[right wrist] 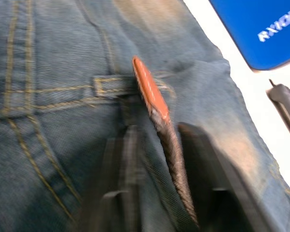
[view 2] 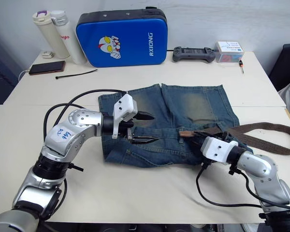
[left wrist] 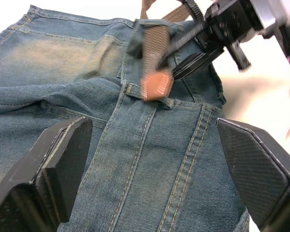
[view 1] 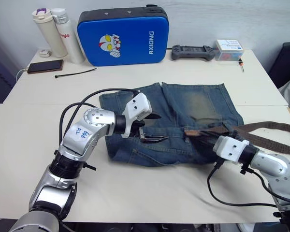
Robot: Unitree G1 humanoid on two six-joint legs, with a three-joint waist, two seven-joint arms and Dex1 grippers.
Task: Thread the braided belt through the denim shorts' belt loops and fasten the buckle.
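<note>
Tan belt tip [left wrist: 157, 85] loose in right end effector [view 1: 203, 138], at waistband loop [left wrist: 150, 94] of shorts [view 1: 193, 104] on counter [view 1: 135, 193]. Left end effector [view 1: 152, 129] wide. Feed tip flat under loop; steady denim.

The denim shorts [view 1: 183, 121] are lying on the table [view 1: 29, 145]. Behind the shorts, a carrying case [view 1: 123, 36] is standing, with two bottles [view 1: 58, 34] and a phone [view 1: 45, 66] to its left and a game controller [view 1: 193, 52] and a small box [view 1: 229, 50] to its right. The braided belt [view 1: 261, 133] is trailing off the shorts' right side.
</note>
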